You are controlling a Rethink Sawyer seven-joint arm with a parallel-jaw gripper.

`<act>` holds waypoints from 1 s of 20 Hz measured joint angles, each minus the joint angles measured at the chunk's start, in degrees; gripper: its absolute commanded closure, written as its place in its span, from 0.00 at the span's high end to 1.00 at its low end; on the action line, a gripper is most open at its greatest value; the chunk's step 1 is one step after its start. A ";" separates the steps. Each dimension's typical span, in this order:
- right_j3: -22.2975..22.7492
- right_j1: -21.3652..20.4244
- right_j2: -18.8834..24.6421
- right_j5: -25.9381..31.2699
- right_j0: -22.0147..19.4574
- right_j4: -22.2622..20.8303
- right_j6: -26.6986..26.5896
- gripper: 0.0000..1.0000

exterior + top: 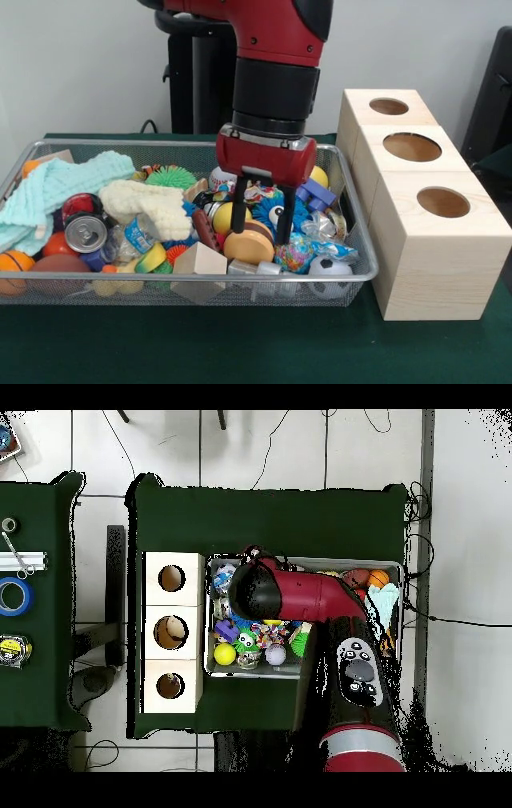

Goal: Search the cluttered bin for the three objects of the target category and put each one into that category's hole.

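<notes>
Claw [262, 210] hangs open over the bin [48, 146], its two black fingers straddling a round tan disc [249, 246] and gripping nothing. Silver wire mesh holds one drinks can [85, 232], one fuzzy cream cloth [152, 206] and one mint knitted cloth [64, 181]. Beside it stand three pale wooden cubes; the smallest hole [389, 106] tops the farthest.

No text or label can be read.

The red and black arm [272, 56] comes down from above, its wrist tilted. The gripper [262, 232] points down at a slant – its two black fingers [239, 206] stand apart, parallel, with nothing between them.
</notes>
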 measured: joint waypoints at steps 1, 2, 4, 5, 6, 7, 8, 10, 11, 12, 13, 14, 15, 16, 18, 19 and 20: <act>0.01 0.03 -0.34 -0.01 0.41 0.32 0.00 1.00; 0.00 0.05 -0.53 -0.01 0.62 0.59 0.00 1.00; 0.01 0.10 -0.78 -0.01 1.01 1.39 0.00 1.00; 0.01 0.11 -0.80 -0.01 1.17 1.80 0.00 1.00; 0.00 0.11 -0.79 -0.01 1.39 2.56 0.00 1.00; 0.02 0.05 -0.76 0.00 1.64 3.81 0.00 1.00; 0.02 -0.11 -0.66 0.01 1.73 4.83 0.00 1.00; 0.02 -0.47 -0.35 0.21 1.69 6.07 0.00 1.00; 0.02 -0.87 0.02 0.61 1.58 6.99 0.00 1.00; 0.02 -1.27 0.39 1.01 1.47 7.92 0.00 1.00; 0.02 -1.56 0.65 1.35 1.37 8.45 0.00 1.00; 0.00 -2.43 1.68 2.46 0.95 10.01 0.00 1.00; -0.01 -2.72 2.24 2.75 0.67 10.50 0.00 1.00; -0.01 -2.89 2.70 2.89 0.41 10.82 0.00 1.00; 0.00 -3.16 5.08 2.94 -1.12 11.92 0.00 1.00; 0.01 -3.13 5.75 2.95 -1.57 12.04 0.00 1.00; -0.02 -3.04 6.57 2.92 -2.17 12.10 0.00 1.00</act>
